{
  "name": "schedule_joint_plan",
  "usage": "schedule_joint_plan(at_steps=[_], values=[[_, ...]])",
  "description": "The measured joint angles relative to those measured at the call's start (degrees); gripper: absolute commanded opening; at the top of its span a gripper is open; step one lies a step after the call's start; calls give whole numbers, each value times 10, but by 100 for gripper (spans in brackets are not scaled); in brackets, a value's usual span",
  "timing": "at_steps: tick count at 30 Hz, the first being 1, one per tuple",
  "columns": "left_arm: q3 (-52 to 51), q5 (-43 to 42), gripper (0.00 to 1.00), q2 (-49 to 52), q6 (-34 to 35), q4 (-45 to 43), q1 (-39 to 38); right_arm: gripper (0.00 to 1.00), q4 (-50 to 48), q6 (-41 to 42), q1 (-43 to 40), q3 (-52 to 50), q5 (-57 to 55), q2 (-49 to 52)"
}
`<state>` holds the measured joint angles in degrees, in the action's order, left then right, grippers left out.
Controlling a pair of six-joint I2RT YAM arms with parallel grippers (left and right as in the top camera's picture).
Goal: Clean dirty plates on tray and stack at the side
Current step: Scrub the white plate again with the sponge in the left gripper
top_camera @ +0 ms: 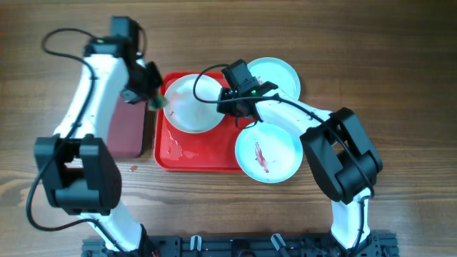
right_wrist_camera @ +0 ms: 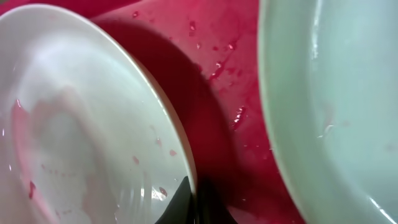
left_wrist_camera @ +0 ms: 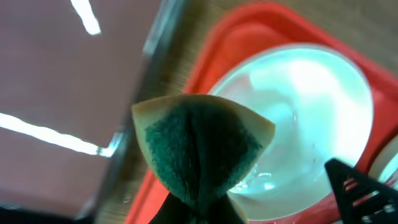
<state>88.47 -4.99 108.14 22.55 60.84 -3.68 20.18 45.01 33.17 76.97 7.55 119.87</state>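
The white plate (top_camera: 191, 103) sits tilted over the back of the red tray (top_camera: 200, 155). My right gripper (top_camera: 228, 98) is shut on its right rim; the right wrist view shows the jaws (right_wrist_camera: 194, 202) pinching the rim of the plate (right_wrist_camera: 81, 124), which carries faint pink smears. My left gripper (top_camera: 153, 100) is shut on a green sponge (left_wrist_camera: 199, 149) at the plate's left edge (left_wrist_camera: 305, 118). One turquoise plate (top_camera: 275, 75) lies behind the tray's right corner. Another turquoise plate (top_camera: 270, 152), with a red smear, lies at the tray's front right.
A dark maroon tray (top_camera: 125, 128) lies left of the red tray, close under my left arm; it also shows in the left wrist view (left_wrist_camera: 56, 74). Red droplets and wet spots mark the red tray floor (right_wrist_camera: 217, 81). A turquoise plate (right_wrist_camera: 336, 93) is right beside my right gripper.
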Motion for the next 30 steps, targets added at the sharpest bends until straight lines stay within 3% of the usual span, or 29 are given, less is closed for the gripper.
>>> schedule_joint_plan(at_steps=[9, 13, 22, 26, 30], values=[[-174, 0, 4, -1, -2, -243, -72, 4, 0, 0, -4, 0, 12, 0], [-248, 6, 4, -5, -35, -341, -81, 4, 0, -3, -4, 0, 12, 0], [-270, 15, 4, -19, -215, -358, -82, 4, 0, -11, -4, 0, 14, 0], [-278, 31, 4, -19, -304, -408, -83, 4, 0, -11, -4, 0, 14, 0], [-283, 90, 4, -19, -347, -473, -83, 4, 0, -11, -4, 0, 14, 0]])
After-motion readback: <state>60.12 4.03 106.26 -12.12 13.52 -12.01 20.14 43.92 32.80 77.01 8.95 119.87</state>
